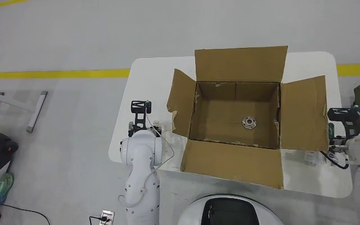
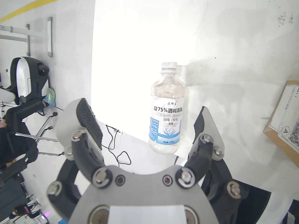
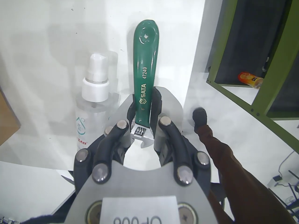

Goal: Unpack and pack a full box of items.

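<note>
An open cardboard box (image 1: 236, 160) stands mid-table with one small round metal part (image 1: 248, 122) on its floor. My left gripper (image 2: 143, 109) is open above the table's left edge (image 1: 140, 106). A clear bottle (image 2: 167, 108) with a blue and white label rests on the table just ahead, between the lines of the fingers and untouched. At the table's right edge, my right gripper (image 3: 143, 115) is shut on a green-handled wrench (image 3: 144, 54), whose handle sticks out forward. A clear spray bottle (image 3: 93, 103) stands right beside it.
The box's four flaps (image 1: 242, 63) are folded outward and cover much of the white table (image 1: 152, 73). A box flap with a label (image 2: 285, 117) lies to one side of the left gripper. A green-framed shelf (image 3: 268, 87) stands off the table on the right.
</note>
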Motion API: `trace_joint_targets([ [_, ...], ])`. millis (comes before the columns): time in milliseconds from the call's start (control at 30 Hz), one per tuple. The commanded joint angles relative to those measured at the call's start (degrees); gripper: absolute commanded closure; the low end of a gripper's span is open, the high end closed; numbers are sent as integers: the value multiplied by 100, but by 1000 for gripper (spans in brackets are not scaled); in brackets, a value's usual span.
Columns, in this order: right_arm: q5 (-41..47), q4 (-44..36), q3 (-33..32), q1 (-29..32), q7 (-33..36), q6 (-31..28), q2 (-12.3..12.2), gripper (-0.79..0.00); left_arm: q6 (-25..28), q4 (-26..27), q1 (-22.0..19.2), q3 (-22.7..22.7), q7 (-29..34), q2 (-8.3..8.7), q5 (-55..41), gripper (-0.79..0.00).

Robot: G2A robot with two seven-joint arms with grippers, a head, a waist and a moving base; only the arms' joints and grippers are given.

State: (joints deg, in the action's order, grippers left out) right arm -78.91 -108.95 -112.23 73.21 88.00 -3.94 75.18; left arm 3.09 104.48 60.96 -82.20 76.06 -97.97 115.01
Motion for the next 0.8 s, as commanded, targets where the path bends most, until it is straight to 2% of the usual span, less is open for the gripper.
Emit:
trace_joint_targets([
  [0,-14,59,40,-33,0,15,-21,-329,0,0,0,0,0,0,0,-785],
  [167,43,-198,-48,-64,0,206,-69,-314,0,0,0,0,0,0,0,-785],
  [267,181,-795,-335,-48,0,512,-92,-326,0,0,0,0,0,0,0,-785],
  [333,210,-1292,-521,-52,-4,737,-104,-283,0,0,0,0,0,0,0,-785],
  [367,212,-1574,-601,-68,-40,828,-110,-203,0,0,0,0,0,0,0,-785],
  [400,197,-1787,-653,-62,-53,897,-116,-182,0,0,0,0,0,0,0,-785],
  [433,219,-2021,-687,-74,-95,986,-119,-120,0,0,0,0,0,0,0,-785],
  [467,267,-2249,-702,-92,-166,1041,-122,0,0,0,0,0,0,0,0,-785],
  [533,355,-2570,-708,-131,-380,1183,-124,0,0,0,0,0,0,0,0,-785],
  [633,557,-2570,-621,-312,-891,1277,-136,0,0,0,0,0,0,0,0,-785],
  [767,956,-2570,-280,-513,-1157,1244,-154,0,0,0,0,0,0,0,0,-785],
])
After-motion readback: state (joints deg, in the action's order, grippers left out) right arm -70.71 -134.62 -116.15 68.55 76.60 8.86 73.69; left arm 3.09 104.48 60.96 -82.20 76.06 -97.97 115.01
